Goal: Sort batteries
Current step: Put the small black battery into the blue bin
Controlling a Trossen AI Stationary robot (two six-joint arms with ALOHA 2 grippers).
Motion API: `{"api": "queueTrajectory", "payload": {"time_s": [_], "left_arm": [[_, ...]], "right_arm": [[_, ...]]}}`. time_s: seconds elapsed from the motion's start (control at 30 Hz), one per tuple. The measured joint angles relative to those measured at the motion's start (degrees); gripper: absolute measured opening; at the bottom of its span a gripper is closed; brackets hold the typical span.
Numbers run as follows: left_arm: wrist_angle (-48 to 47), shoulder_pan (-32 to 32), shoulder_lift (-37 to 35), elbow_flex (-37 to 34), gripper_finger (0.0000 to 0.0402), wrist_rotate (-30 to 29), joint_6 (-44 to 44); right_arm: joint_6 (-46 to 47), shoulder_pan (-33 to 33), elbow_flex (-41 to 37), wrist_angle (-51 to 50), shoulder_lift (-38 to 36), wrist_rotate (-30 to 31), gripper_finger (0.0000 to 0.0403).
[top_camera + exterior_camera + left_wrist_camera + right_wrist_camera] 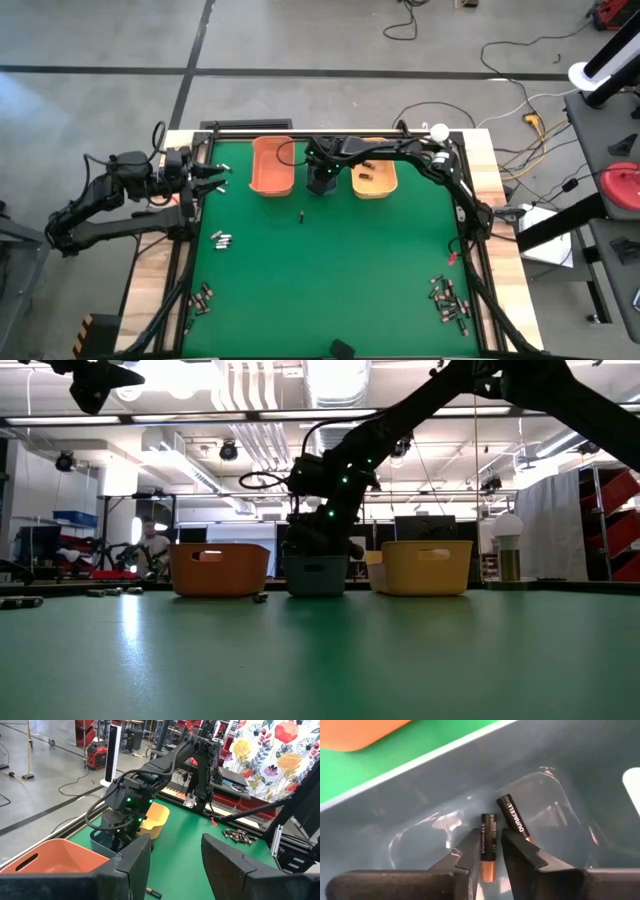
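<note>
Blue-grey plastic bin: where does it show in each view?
High view: blue-grey plastic bin hidden under the right pincer, between the orange and yellow-orange bins.
Low view: centre, under the same arm.
Left wrist view: left of centre.
Right wrist view: fills the picture.
Shared landmark: orange plastic bin.

bright, even overhead light | ceiling strip lamps (pixel 335 380) blown out | pale sheen on green table (pixel 130 650) | near table soft, out of focus | blue-grey bin (pixel 570 765) floor glaring white around batteries (pixel 512 817) | right gripper (pixel 492 865) fingers blurred, dark
</note>
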Motion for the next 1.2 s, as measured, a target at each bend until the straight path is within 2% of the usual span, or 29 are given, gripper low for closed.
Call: {"api": "queueTrajectory", "payload": {"time_s": [0.33,0.63,0.73,0.87,1.07,1.2], "left_arm": [[0.0,0.0,0.0,0.0,0.0155,0.0,0.2],[0.0,0.0,0.0,0.0,0.0155,0.0,0.2],[-0.2,0.0,0.0,0.0,0.0155,0.0,0.3],[-1.0,0.0,0.0,0.0,0.0155,0.0,0.4],[-3.5,0.0,-0.2,0.0,0.0155,0.4,2.4],[-2.5,0.0,-0.3,0.0,0.0155,0.6,3.8]], "right_arm": [[-1.6,0.2,2.7,-0.9,-2.1,2.2,0.0096],[2.3,4.1,15.1,-8.0,-2.5,2.5,0.0116],[5.9,8.3,18.4,-8.2,-2.6,6.6,0.0115],[17.2,15.3,20.0,-10.0,-2.8,14.7,0.0109],[43.7,23.8,16.1,-10.6,-2.8,20.1,0.0124],[50.5,26.2,11.3,-9.8,-2.1,26.2,0.015]]}}
